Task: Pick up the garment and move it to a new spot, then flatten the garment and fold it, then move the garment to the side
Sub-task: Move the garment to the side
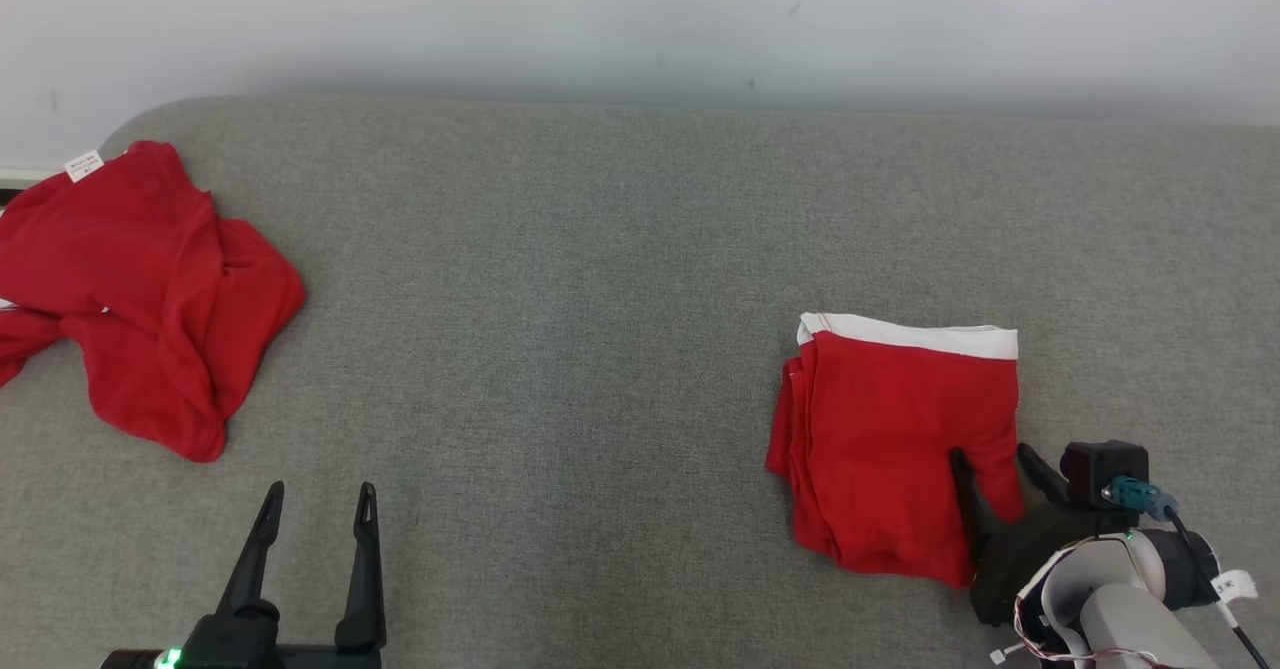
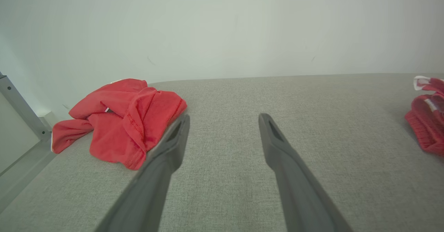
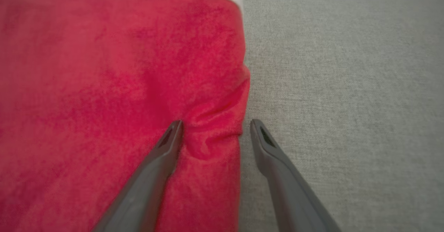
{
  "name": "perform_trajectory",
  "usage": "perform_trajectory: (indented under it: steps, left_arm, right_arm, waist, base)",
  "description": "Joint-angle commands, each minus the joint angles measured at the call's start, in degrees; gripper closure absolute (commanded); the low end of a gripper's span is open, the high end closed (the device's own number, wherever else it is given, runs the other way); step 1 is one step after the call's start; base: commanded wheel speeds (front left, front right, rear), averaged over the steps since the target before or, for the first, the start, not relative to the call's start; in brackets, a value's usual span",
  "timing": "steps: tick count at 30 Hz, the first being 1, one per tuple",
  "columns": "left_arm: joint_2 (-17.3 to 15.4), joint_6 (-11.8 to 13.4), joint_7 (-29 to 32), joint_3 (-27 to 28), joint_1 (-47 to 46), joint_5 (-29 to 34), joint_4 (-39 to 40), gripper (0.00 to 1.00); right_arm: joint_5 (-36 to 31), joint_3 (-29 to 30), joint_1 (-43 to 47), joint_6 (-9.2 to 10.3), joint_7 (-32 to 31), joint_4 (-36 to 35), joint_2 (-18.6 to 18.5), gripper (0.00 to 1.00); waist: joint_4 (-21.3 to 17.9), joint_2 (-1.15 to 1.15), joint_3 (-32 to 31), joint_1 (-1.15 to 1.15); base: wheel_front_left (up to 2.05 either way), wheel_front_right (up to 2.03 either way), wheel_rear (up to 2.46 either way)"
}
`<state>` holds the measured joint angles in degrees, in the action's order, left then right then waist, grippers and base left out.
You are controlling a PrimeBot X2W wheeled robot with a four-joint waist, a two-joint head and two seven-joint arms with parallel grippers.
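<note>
A folded red garment [image 1: 890,429] with a white waistband lies on the right side of the grey padded surface [image 1: 600,349]. My right gripper [image 1: 990,452] stands open at the garment's near right corner. In the right wrist view the gripper [image 3: 215,122] straddles the cloth's right edge, with one finger on the red garment [image 3: 104,86], the other over bare grey surface, and a small pucker of cloth between them. At the lower left my left gripper [image 1: 321,489] is open and holds nothing, and it hovers over bare surface [image 2: 224,117]. The folded garment's edge [image 2: 426,128] shows at far right.
A second, crumpled red garment [image 1: 150,289] with a white label lies at the far left edge, ahead and left of my left gripper [image 2: 128,121]. A pale wall runs behind the surface. A grey metal frame [image 2: 20,110] stands past the left edge.
</note>
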<state>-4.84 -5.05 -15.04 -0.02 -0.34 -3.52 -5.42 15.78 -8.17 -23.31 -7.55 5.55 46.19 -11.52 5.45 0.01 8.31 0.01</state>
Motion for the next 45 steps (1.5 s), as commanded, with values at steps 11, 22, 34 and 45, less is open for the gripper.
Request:
perform_trajectory:
  steps: [11,22,34,45]
  left_arm:
    - [0.1,0.1,-0.2,0.2,-0.3,-0.5,-0.6,0.00]
    - [0.3,-0.2,-0.2,-0.5,-3.4,-0.5,2.0,0.00]
    - [-1.1,-1.1,-0.2,-0.1,-11.7,-0.2,12.1,0.00]
    - [-3.8,-1.0,-0.2,1.8,-14.2,2.0,20.8,0.00]
  right_arm:
    - [3.8,-4.7,-4.1,0.12,2.9,9.0,0.3,1.00]
    - [5.3,-10.2,-16.2,0.11,5.0,7.7,-2.8,1.00]
    - [5.2,-15.6,-32.2,0.11,4.4,5.2,-12.7,1.00]
    - [7.5,-16.5,-40.5,0.11,4.9,5.1,-20.7,1.00]
  waist:
    - [-0.2,-0.01,-0.4,-0.01]
    - [-1.4,-0.01,5.4,-0.01]
    - [-6.8,-0.01,22.2,-0.01]
    - [-14.4,-0.01,31.5,-0.01]
  base:
    - [0.00,0.00,0.00]
    - [0.00,0.00,0.00]
    - [0.00,0.00,0.00]
    - [0.00,0.00,0.00]
